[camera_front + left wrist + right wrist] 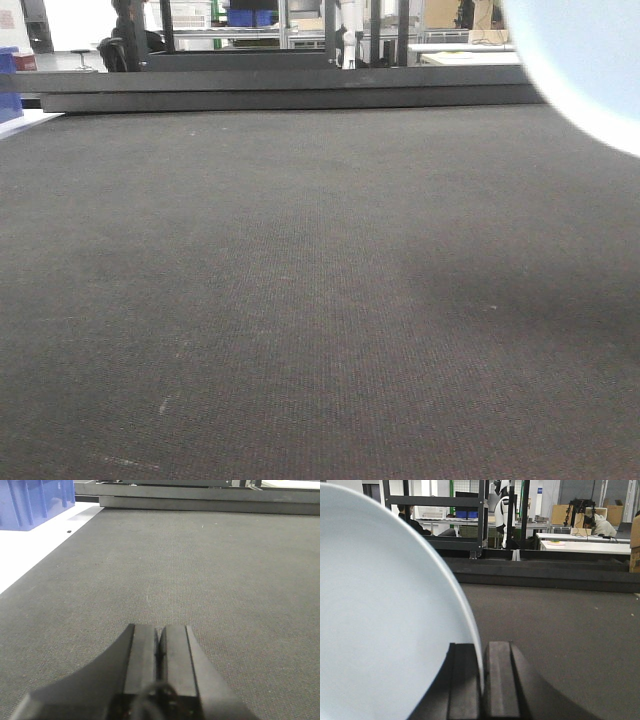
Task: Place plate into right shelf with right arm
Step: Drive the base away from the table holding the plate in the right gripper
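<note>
right gripper (483, 677): jaws pinched on the white plate (385, 625) rim; plate edge-up, near right
left gripper (160, 652): closed, empty, over the dark mat (200, 570)
right shelf: seemingly out of view
advice: firm pinch, slow swing right

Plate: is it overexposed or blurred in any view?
Exterior front view: the plate is a blurred, washed-out patch at the top right, with a soft shadow on the mat. Right wrist view: evenly lit, its rim sharp in the right gripper.

plate (385, 605): plain white | mat (300, 300): dark grey weave | bin (30, 500): blue
</note>
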{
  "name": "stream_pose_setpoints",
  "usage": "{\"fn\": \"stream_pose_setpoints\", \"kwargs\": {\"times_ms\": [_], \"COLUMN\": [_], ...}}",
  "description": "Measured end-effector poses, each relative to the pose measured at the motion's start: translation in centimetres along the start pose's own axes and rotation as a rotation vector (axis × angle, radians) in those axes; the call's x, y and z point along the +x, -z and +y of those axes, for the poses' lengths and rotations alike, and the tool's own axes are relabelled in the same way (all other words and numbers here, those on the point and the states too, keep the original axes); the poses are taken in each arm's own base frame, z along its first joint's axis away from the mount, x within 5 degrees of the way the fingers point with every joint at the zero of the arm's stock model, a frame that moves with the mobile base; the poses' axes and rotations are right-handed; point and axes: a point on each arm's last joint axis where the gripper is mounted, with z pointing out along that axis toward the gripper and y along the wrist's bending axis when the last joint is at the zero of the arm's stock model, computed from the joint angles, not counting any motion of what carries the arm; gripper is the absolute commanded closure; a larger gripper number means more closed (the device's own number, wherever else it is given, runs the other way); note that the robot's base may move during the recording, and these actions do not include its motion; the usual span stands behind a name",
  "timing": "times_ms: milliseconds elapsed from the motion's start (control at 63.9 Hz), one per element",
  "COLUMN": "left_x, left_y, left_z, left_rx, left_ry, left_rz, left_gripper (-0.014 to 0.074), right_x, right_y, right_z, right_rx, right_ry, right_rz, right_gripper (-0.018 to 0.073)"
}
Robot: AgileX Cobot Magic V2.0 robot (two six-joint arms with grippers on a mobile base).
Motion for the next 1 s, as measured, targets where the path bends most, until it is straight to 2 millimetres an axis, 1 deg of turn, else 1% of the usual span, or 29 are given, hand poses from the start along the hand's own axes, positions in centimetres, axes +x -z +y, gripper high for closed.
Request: {"fn": "stream_pose_setpoints", "kwargs": {"times_ms": [125, 282, 1002], "left_x": [0.0, 0.0, 0.0], "left_y": [0.0, 0.0, 0.0], "left_z": [0.0, 0.0, 0.0], "left_rx": [0.000, 0.000, 0.000], "left_ry": [0.000, 0.000, 0.000], "left_rz": [0.000, 0.000, 0.000], "left_gripper": [0.0643, 0.0643, 0.0643], "right_x": [0.2, -0.2, -0.1], "right_y": [1.1, 1.8, 1.9], "right_z": [0.0, 0.1, 0.1], "right_rx": [-0.004, -0.007, -0.007], "right_ry": [-0.021, -0.027, -0.027], "right_rz": [0.037, 0.029, 0.038], "right_gripper": [0.0505, 0.0505, 0.0505]}}
